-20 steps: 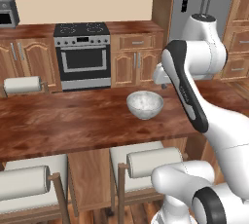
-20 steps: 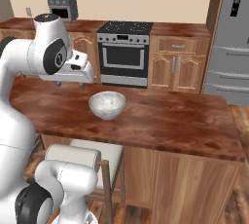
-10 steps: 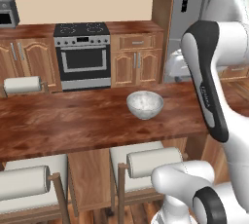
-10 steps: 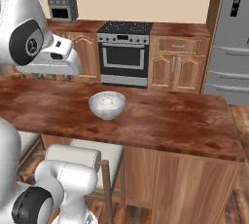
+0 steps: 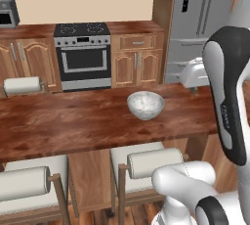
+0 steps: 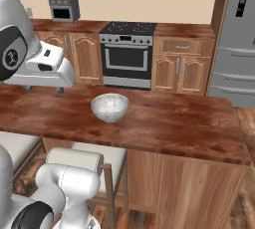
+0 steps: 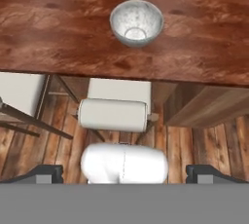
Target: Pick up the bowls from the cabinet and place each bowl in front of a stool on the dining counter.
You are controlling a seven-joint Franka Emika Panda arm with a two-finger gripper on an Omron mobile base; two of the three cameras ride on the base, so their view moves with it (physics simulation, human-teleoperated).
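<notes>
Now we see the pale speckled stone-look bowl (image 5: 145,104) (image 6: 109,107) (image 7: 136,22) sitting upright and empty on the dining counter (image 5: 58,123) (image 6: 184,123) (image 7: 48,28), a glossy reddish-brown slab. It rests toward the middle of the counter's depth, directly beyond a stool (image 5: 151,163) (image 6: 79,161) (image 7: 114,113) with a pale cushioned seat and a rolled backrest tucked against the near edge. A second stool (image 5: 27,185) stands to the left of that one, and a third backrest (image 5: 23,85) shows at the counter's far left side.

Our gripper (image 7: 124,173) is raised well above the counter and clear of the bowl; its two dark fingertips (image 7: 44,172) stand spread wide apart with nothing between them.

Beyond the counter, against the far wall, we see a stainless oven range (image 5: 83,55) (image 6: 127,54) flanked by arched-door reddish-brown cupboards (image 5: 136,65) (image 6: 182,71), a steel refrigerator (image 5: 200,18) (image 6: 236,39) to the right, and a toaster oven (image 6: 63,8) on the far worktop at left.
</notes>
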